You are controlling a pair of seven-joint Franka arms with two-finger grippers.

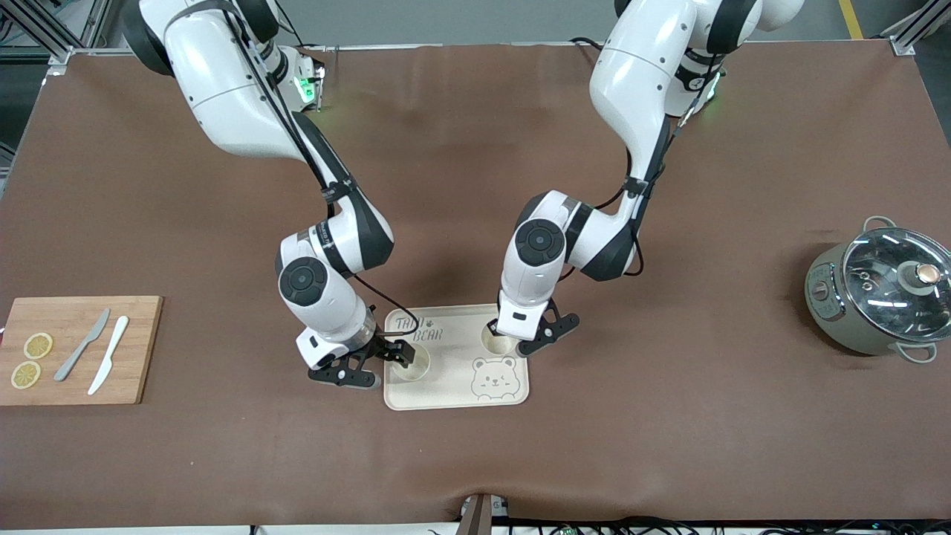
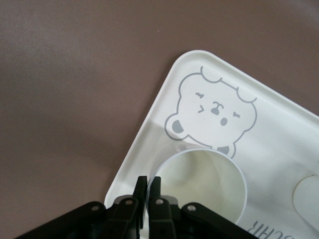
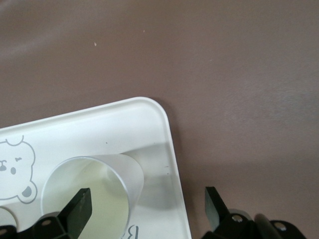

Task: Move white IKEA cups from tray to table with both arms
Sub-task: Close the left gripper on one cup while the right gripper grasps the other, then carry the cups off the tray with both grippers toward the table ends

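Two white IKEA cups stand upright on the cream bear tray (image 1: pixel 446 390). My left gripper (image 1: pixel 496 332) is shut on the rim of one cup (image 1: pixel 498 344), at the tray's edge farther from the front camera. In the left wrist view the fingertips (image 2: pixel 142 185) pinch that cup's (image 2: pixel 204 184) wall. My right gripper (image 1: pixel 386 365) is open around the wall of the other cup (image 1: pixel 412 364), toward the right arm's end of the tray. In the right wrist view one finger (image 3: pixel 79 206) is over this cup's (image 3: pixel 94 194) mouth and the other is outside the tray (image 3: pixel 99 129).
A wooden cutting board (image 1: pixel 141 349) with two lemon slices, a grey knife and a white knife lies toward the right arm's end. A grey-green pot with a glass lid (image 1: pixel 880 290) stands toward the left arm's end. Brown table (image 1: pixel 475 461) surrounds the tray.
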